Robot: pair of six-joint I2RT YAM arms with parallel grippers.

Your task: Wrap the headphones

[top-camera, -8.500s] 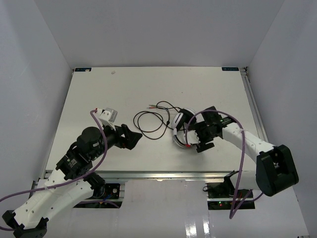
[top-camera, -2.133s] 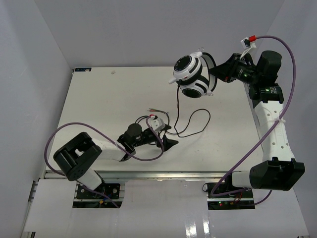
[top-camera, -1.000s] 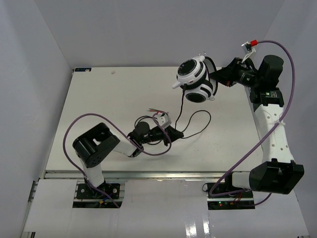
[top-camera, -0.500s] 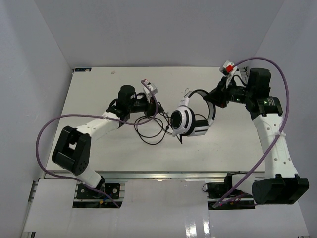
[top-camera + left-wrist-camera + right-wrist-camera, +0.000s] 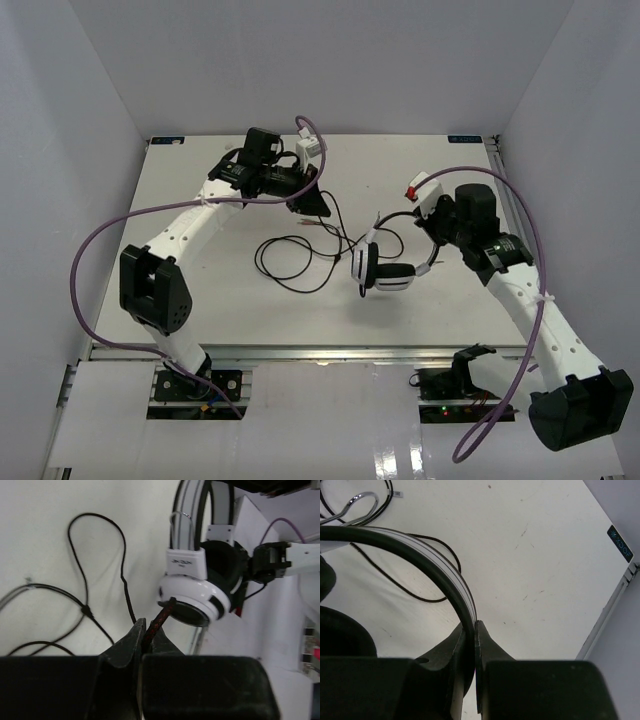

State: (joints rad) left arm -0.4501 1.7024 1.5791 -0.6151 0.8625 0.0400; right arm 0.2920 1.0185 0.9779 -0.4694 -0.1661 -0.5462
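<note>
Headphones (image 5: 365, 268): round blk padded cups (image 5: 220, 562), braided cable (image 5: 162, 617)

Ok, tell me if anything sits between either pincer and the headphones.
Nothing visible does. The right pincer is shut directly on the headband of the headphones, and the left pincer is shut on their cable close to an ear cup.

The headphones (image 5: 363, 268) hang right of centre, perhaps just above the table (image 5: 200, 290), their cable (image 5: 123, 580) looped leftward.
</note>
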